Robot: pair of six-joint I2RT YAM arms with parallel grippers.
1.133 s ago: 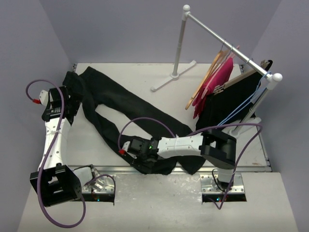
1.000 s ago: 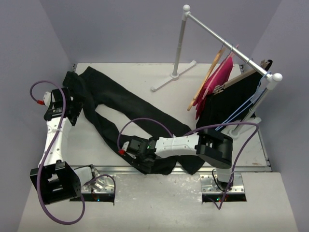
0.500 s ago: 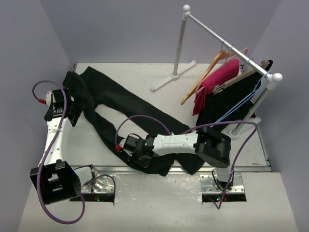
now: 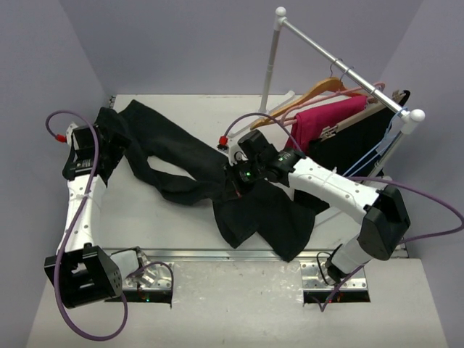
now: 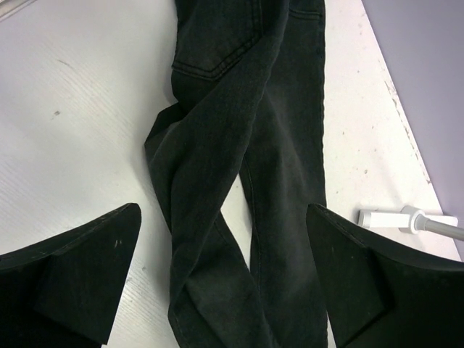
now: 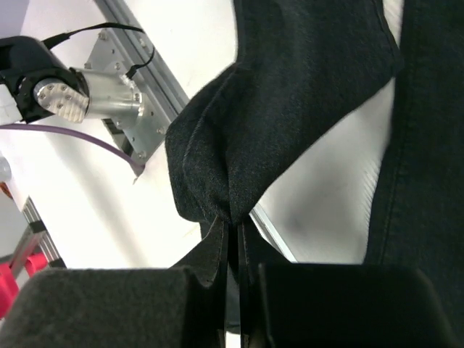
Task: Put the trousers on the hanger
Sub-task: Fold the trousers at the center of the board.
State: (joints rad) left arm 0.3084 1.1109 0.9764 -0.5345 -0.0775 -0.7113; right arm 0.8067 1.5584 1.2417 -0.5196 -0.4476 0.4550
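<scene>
Table (image 4: 145, 217): trousers (image 4: 261, 217) reach its near edge.

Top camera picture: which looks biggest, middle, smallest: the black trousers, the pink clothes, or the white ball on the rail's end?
1. Long black fabric trousers, largest by far.
2. Magenta-pink hanging garment.
3. Round white ball capping the silver rail, smallest.

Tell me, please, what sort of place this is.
Probably a robotics lab test cell, not a home: plain grey walls box in a white table, with a small clothes rail standing on it.
</scene>
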